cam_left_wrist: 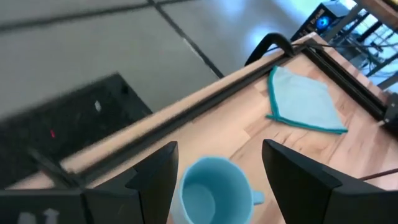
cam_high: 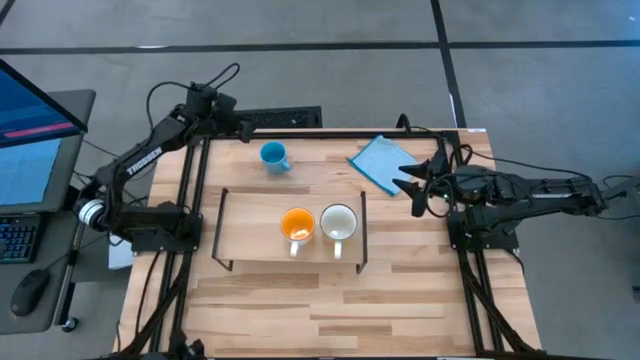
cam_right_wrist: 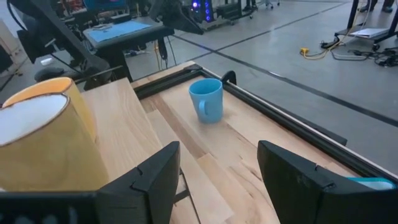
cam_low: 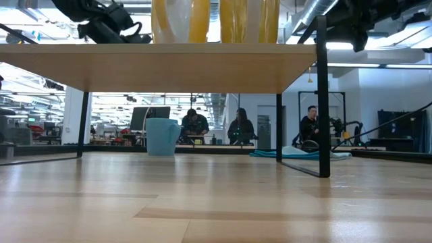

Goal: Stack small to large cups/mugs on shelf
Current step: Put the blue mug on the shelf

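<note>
Hovering at the top centre-left of the high view, your left gripper [cam_high: 243, 129] spreads its fingers beside the blue mug [cam_high: 273, 157], likely to lift it onto the shelf [cam_high: 240, 235] beside the orange mug [cam_high: 297, 226] and white mug [cam_high: 339, 224], while your right gripper [cam_high: 410, 183] waits spread at right.

My tabletop [cam_high: 400, 300] is pale jointed wood planks with a smooth satin sheen. The low shelf [cam_high: 250, 225] is a light-wood board on thin black metal wire legs. The small blue mug [cam_right_wrist: 206, 99] looks smooth and glossy, ceramic-like. The flat blue cloth [cam_left_wrist: 305, 99] is soft, matt fabric with stitched edging.
</note>
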Robot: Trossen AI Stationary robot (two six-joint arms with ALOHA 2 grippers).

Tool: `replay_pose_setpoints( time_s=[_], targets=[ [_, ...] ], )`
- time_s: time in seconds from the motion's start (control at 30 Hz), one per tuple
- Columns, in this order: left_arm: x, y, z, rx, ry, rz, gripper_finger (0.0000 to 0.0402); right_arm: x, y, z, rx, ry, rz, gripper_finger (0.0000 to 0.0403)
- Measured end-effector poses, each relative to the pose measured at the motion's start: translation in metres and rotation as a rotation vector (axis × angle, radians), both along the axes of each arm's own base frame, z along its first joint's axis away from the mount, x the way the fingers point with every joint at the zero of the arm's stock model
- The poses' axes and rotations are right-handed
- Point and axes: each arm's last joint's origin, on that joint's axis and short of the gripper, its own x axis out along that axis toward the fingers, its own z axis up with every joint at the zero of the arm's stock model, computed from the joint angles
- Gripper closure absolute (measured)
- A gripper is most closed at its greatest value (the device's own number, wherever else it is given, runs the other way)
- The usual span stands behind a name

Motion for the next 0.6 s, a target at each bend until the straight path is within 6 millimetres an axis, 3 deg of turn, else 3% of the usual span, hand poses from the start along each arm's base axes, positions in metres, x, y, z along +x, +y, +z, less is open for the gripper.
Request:
replay_pose_setpoints(
  time_s=[0.3,0.47,0.6],
  targets=[
    [-0.001,-0.002,0.001,-0.036,-0.008,0.009,0.0177,0.0,0.0,0.0,-0.005,0.003,0.002,0.0163],
    [-0.003,-0.003,0.009,-0.058,0.047,0.117,0.0177,0.0,0.0,0.0,-0.013,0.004,-0.015,0.0163],
    [-0.002,-0.005,0.016,-0.084,0.032,0.091,0.0177,0.0,-0.001,0.0,-0.016,0.005,-0.023,0.0163]
  ],
)
